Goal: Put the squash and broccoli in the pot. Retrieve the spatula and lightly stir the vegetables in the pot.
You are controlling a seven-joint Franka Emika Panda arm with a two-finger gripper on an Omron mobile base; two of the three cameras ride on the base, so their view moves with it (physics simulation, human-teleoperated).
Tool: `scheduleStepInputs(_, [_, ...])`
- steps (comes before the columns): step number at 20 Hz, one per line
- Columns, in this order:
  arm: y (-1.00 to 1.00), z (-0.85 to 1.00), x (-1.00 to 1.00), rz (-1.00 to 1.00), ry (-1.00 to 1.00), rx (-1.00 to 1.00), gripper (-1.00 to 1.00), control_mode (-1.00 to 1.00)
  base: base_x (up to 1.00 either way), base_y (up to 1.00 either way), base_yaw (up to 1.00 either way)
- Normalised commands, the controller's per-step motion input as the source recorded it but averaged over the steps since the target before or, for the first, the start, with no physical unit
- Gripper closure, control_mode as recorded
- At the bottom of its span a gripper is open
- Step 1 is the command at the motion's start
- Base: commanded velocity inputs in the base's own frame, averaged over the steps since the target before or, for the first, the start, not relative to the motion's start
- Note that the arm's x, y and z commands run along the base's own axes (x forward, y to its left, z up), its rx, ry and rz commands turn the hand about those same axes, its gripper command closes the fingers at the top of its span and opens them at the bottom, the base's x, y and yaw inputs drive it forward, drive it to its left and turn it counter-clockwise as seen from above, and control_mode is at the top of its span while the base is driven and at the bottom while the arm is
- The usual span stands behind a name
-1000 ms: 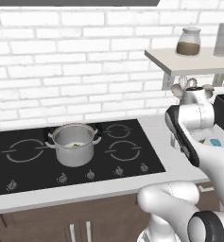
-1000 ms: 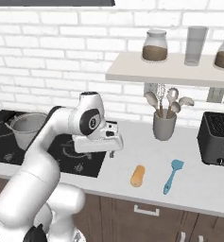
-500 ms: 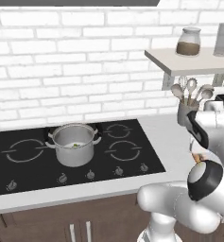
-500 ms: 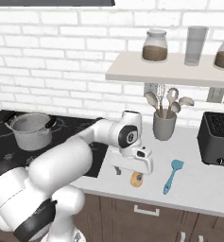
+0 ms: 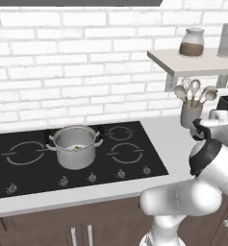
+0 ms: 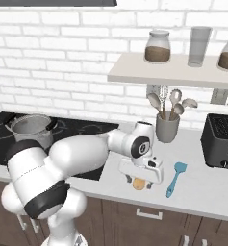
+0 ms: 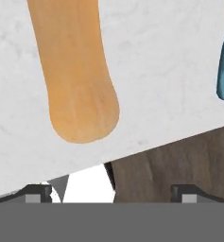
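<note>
Hovering low over the worktop [image 6: 202, 190] near its front edge, the gripper [image 6: 140, 176] stands wide open with nothing between its tips, directly above the squash [image 6: 139, 183]. In the hand view the squash [image 7: 75, 71] lies flat on the pale stone, its rounded end toward the worktop's front edge, and the tips have not yet come down around it. The spatula [image 6: 175, 178] lies just beside the squash on its far side from the stove, near the same front edge, untouched. The pot [image 5: 75, 146] sits on the stove, well apart from both. Something small and green shows inside it, likely the broccoli [image 5: 77, 148], though it is too small to be sure. So one vegetable seems done; the squash has yet to be picked up and carried over, and fetching the spatula and stirring all remain.
</note>
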Motion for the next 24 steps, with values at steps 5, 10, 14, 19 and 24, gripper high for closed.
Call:
scheduleStepInputs(5, [0.02, -0.47, 0.40, 0.00, 0.00, -0.01, -1.00, -1.00, 0.00, 0.00, 0.00])
scheduleStepInputs(10, [0.00, -0.49, 0.40, 0.00, 0.00, 0.00, -1.00, -1.00, 0.00, 0.00, 0.00])
scheduleStepInputs(14, [0.00, -0.35, 0.26, 0.00, 0.00, 0.00, -1.00, -1.00, 0.00, 0.00, 0.00])
scheduleStepInputs(19, [0.03, -0.06, -0.07, 0.01, -0.08, 0.00, 1.00, -1.00, 0.00, 0.00, 0.00])
scheduleStepInputs(24, [0.79, 0.39, -0.04, 0.02, -0.11, 0.00, 1.00, -1.00, 0.00, 0.00, 0.00])
